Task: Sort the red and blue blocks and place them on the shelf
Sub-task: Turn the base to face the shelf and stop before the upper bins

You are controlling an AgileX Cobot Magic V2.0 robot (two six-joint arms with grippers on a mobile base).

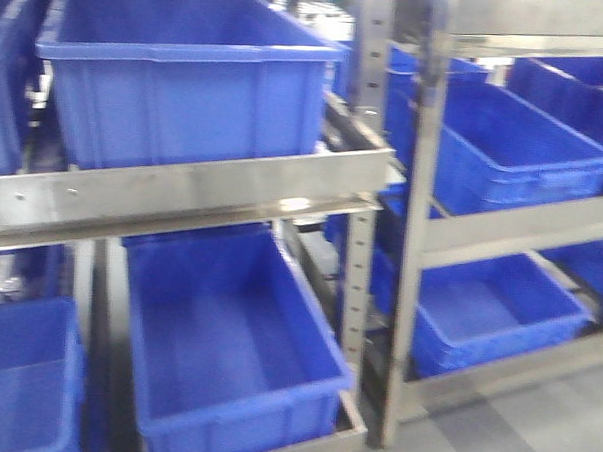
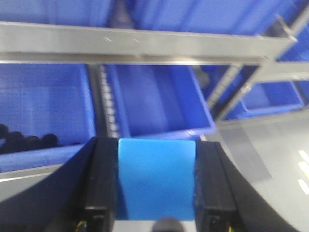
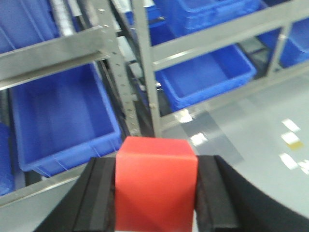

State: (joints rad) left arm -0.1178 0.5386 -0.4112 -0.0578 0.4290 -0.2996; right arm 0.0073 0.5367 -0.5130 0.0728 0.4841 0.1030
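In the left wrist view the bright blue block [image 2: 157, 176] sits clamped between the black fingers of my left gripper [image 2: 157, 188], held in the air in front of the shelf [image 2: 145, 46]. The red block [image 3: 155, 186] fills the space between the black fingers of my right gripper [image 3: 155, 193], which is shut on it. From the front view the shelf [image 1: 183, 191] shows its brushed front rail with small screws; neither gripper nor block appears there.
Large blue bins sit on the rack levels: one above the rail [image 1: 183, 76], one below [image 1: 226, 348], more on the right rack [image 1: 515, 145]. A lower-left bin [image 2: 43, 116] holds dark round objects. A perforated steel upright [image 3: 123, 87] and grey floor [image 3: 260, 145] lie ahead.
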